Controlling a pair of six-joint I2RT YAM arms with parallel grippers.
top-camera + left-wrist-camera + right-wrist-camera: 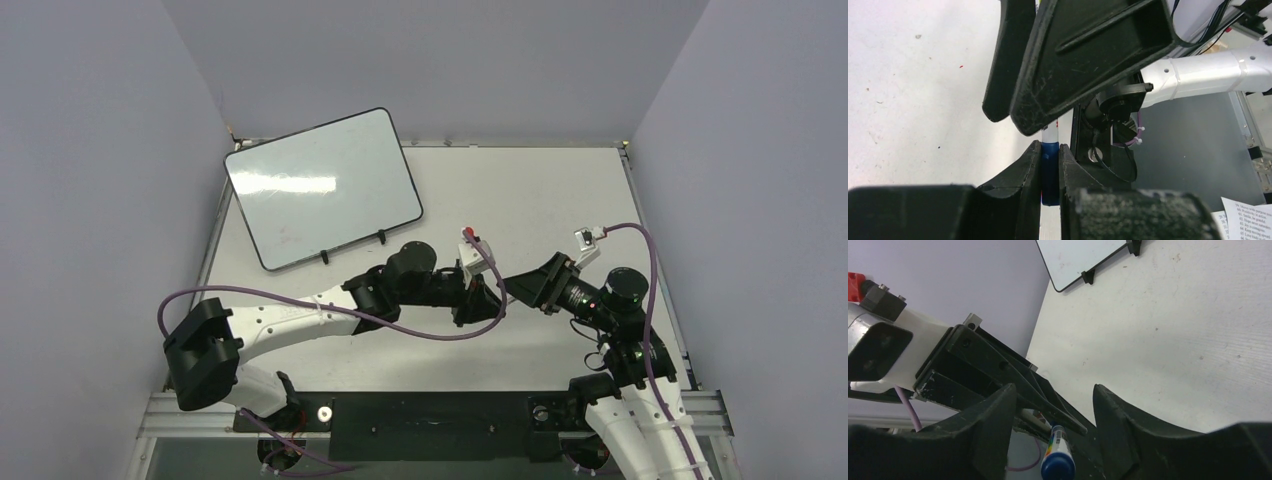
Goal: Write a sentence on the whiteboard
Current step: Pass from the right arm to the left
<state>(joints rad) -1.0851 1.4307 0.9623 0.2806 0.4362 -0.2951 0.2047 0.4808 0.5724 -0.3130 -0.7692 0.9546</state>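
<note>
Lab test booth: plain walls (100,150) enclosing white table (560,200).

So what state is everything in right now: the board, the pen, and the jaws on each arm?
Whiteboard: propped on its feet, blank, no writing on it.
Marker: held between the two arms, gripped by the left one only; capped or not, cannot tell.
Left arm's jaws: shut on the marker.
Right arm's jaws: open, either side of the marker's blue end, not touching it.
</note>
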